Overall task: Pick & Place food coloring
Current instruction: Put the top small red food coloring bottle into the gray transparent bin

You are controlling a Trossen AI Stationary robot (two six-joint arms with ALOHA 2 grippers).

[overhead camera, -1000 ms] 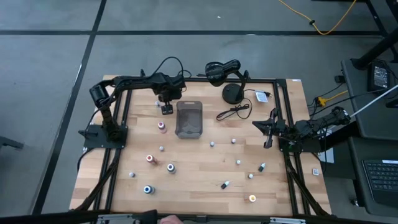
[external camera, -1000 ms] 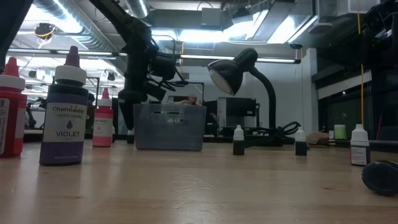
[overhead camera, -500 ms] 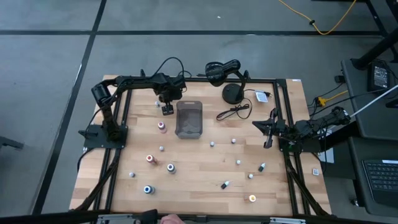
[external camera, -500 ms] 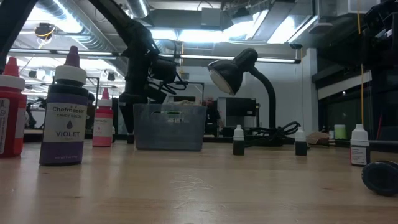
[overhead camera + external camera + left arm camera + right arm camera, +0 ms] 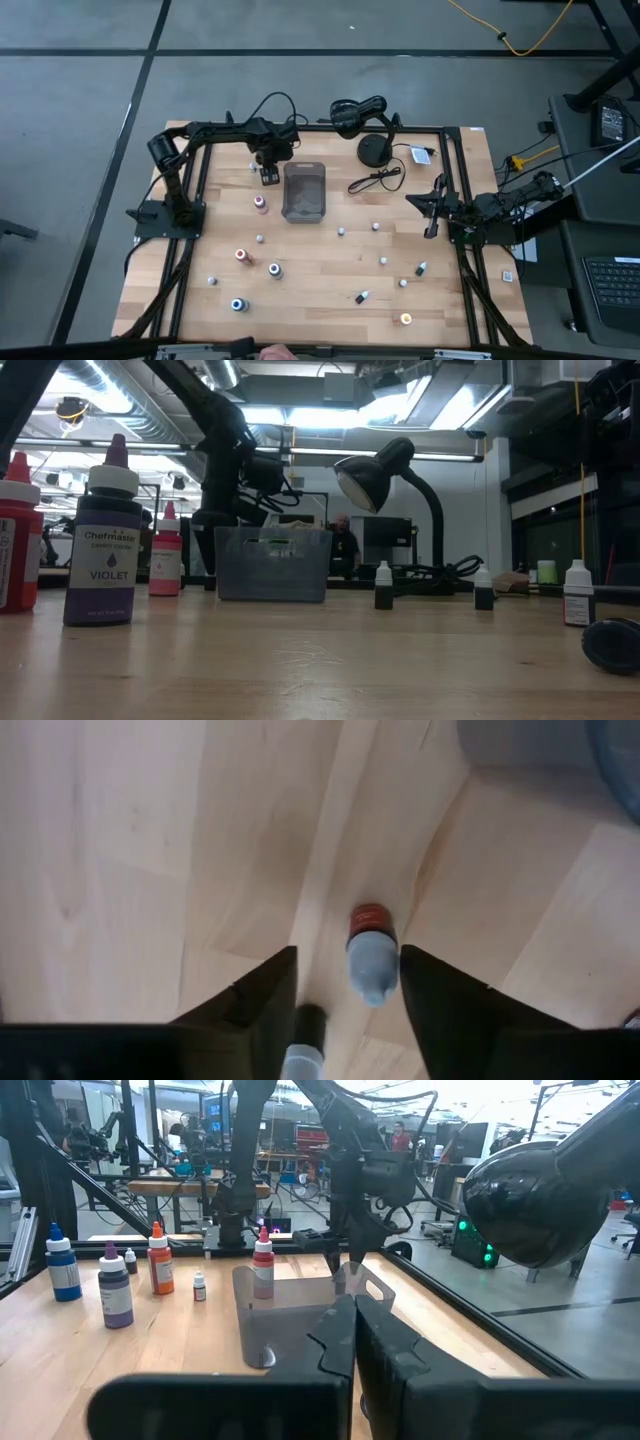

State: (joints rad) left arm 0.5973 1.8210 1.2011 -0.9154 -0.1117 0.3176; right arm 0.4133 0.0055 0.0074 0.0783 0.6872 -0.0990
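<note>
**Left gripper over a bottle by the tray**

Red bottle (image 5: 371,952) stands on the table between the left gripper's (image 5: 269,177) part-open fingers (image 5: 262,1003), untouched, just beside the gray tray (image 5: 304,191). Tray contents: cannot tell. Right gripper (image 5: 432,210) closed, empty, at the right edge. About a dozen bottles scattered.

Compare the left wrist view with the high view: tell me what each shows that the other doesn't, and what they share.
Only the left wrist view: a small bottle with a red band standing on the wood between the left gripper's two dark fingers, with a second bottle nearer the camera.

Only the high view: the whole table, the bottles scattered over it, the black lamp, and the right gripper waiting at the right edge.

Both: the left gripper low over the wood just left of the gray tray, whose corner shows in the wrist view.
</note>
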